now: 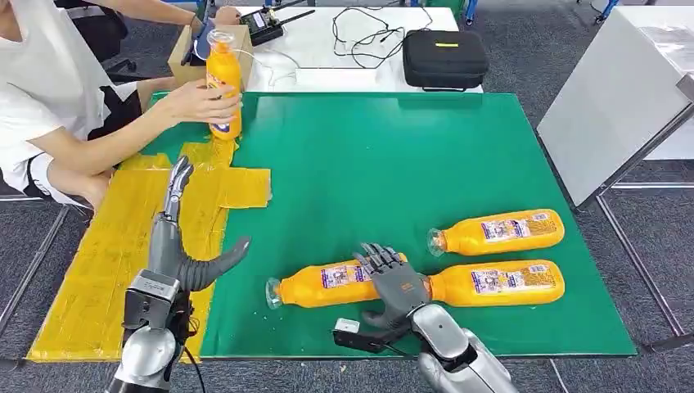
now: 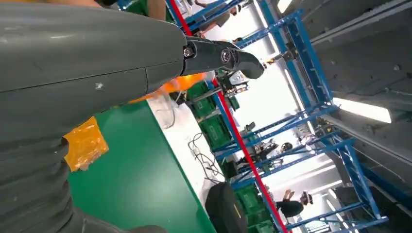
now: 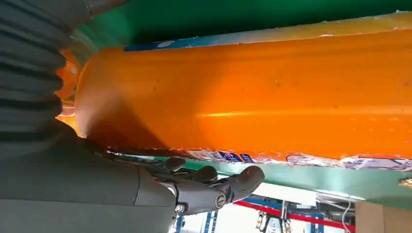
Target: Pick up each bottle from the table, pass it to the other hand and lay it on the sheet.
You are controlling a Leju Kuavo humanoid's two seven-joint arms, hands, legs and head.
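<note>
Near the front edge of the green surface (image 1: 368, 164) lies an orange bottle (image 1: 323, 282), its base under the right hand (image 1: 393, 286) with fingers (image 1: 378, 258) spread over it, while the left hand (image 1: 184, 246) hovers open above the yellow sheet (image 1: 106, 262).

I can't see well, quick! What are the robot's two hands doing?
Left hand: open, holding nothing, above the yellow sheet.
Right hand: fingers spread over a lying bottle; whether it grips cannot be told.
</note>
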